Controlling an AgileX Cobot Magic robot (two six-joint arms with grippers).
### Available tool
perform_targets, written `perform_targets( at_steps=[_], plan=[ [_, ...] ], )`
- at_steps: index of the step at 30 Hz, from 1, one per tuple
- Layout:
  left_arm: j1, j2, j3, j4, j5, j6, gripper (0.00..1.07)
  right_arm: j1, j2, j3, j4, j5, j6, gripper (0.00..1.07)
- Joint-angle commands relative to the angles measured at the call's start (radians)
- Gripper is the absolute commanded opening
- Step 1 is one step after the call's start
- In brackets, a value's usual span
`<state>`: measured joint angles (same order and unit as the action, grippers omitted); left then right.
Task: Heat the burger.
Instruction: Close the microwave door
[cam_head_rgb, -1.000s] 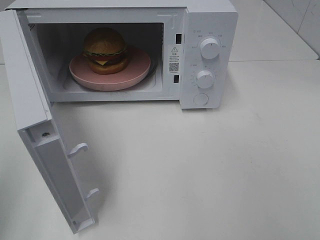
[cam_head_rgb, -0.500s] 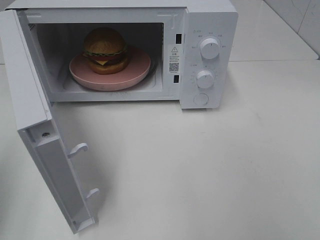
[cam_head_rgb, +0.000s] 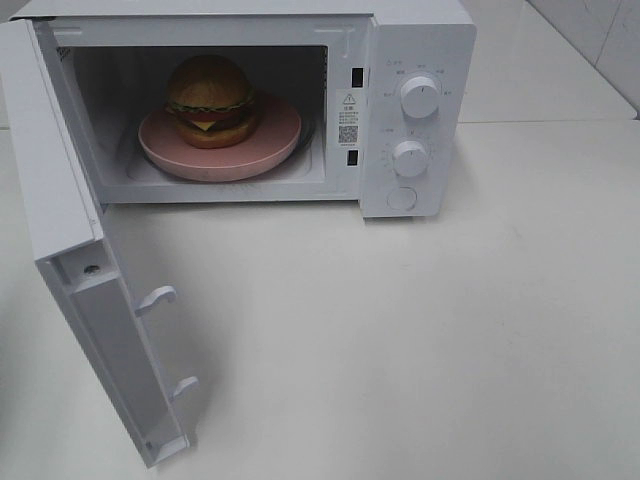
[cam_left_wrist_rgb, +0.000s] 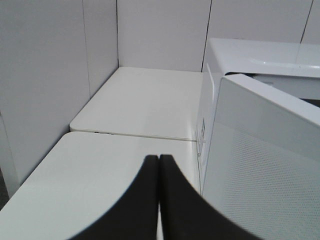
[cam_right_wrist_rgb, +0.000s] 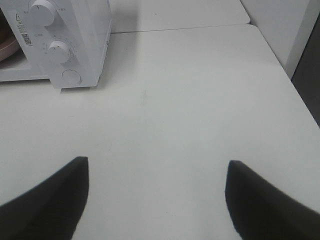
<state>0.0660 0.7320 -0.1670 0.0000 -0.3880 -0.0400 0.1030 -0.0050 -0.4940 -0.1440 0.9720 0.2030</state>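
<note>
Burger (cam_head_rgb: 209, 100): glossy brown bun, lettuce, red/dark layers, on pink plate (cam_head_rgb: 280, 135) inside open microwave (cam_head_rgb: 425, 40). Left gripper (cam_left_wrist_rgb: 159, 200) fingers pressed together, empty. Right gripper (cam_right_wrist_rgb: 157, 195) spread wide.

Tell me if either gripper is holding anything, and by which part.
Nothing is held. The left gripper is shut on nothing, and the right gripper is open above the table. The burger sits on its plate inside the microwave.

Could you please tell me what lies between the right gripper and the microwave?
Only bare table, as the right wrist view shows, from the open right gripper up to the microwave.
</note>
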Motion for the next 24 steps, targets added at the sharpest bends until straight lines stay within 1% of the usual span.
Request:
perform_targets(
  at_steps=[1, 2, 3, 4, 5, 6, 7, 8, 11, 13, 15, 16, 20, 21, 22, 24],
  plan=[
    [0.005, 0.040, 0.004, 0.069, -0.068, -0.054, 0.00, -0.007, -0.026, 0.002, 0.001, -0.005, -0.004, 0.74],
    [0.005, 0.062, 0.004, 0.112, -0.089, -0.071, 0.00, -0.007, -0.026, 0.002, 0.001, -0.005, -0.004, 0.74],
    [0.005, 0.102, 0.004, 0.188, -0.137, -0.114, 0.00, -0.007, -0.026, 0.002, 0.001, -0.005, -0.004, 0.74],
    [0.005, 0.102, 0.004, 0.188, -0.137, -0.114, 0.00, -0.007, -0.026, 0.002, 0.001, -0.005, -0.004, 0.74],
    [0.005, 0.146, 0.004, 0.263, -0.185, -0.174, 0.00, -0.007, -0.026, 0.002, 0.001, -0.005, -0.004, 0.74],
    [0.005, 0.146, 0.004, 0.263, -0.185, -0.174, 0.00, -0.007, -0.026, 0.002, 0.001, -0.005, -0.004, 0.74],
    [0.005, 0.168, 0.003, 0.296, -0.205, -0.204, 0.00, -0.007, -0.026, 0.002, 0.001, -0.005, -0.004, 0.74],
    [0.005, 0.207, 0.003, 0.356, -0.242, -0.250, 0.00, -0.007, -0.026, 0.002, 0.001, -0.005, -0.004, 0.74],
    [0.005, 0.224, 0.003, 0.377, -0.264, -0.262, 0.00, -0.007, -0.026, 0.002, 0.001, -0.005, -0.004, 0.74],
    [0.005, 0.300, 0.003, 0.463, -0.365, -0.299, 0.00, -0.007, -0.026, 0.002, 0.001, -0.005, -0.004, 0.74],
    [0.005, 0.319, 0.003, 0.475, -0.386, -0.309, 0.00, -0.007, -0.026, 0.002, 0.001, -0.005, -0.004, 0.74],
    [0.005, 0.358, 0.002, 0.503, -0.433, -0.332, 0.00, -0.007, -0.026, 0.002, 0.001, -0.005, -0.004, 0.74],
    [0.005, 0.412, 0.002, 0.537, -0.477, -0.340, 0.00, -0.007, -0.026, 0.002, 0.001, -0.005, -0.004, 0.74],
    [0.005, 0.451, 0.001, 0.565, -0.505, -0.343, 0.00, -0.007, -0.026, 0.002, 0.001, -0.005, -0.004, 0.74],
    [0.005, 0.451, 0.001, 0.565, -0.505, -0.343, 0.00, -0.007, -0.026, 0.002, 0.001, -0.005, -0.004, 0.74],
    [-0.007, 0.506, -0.007, 0.590, -0.545, -0.350, 0.00, -0.007, -0.026, 0.002, 0.001, -0.005, -0.004, 0.74]
  ],
)
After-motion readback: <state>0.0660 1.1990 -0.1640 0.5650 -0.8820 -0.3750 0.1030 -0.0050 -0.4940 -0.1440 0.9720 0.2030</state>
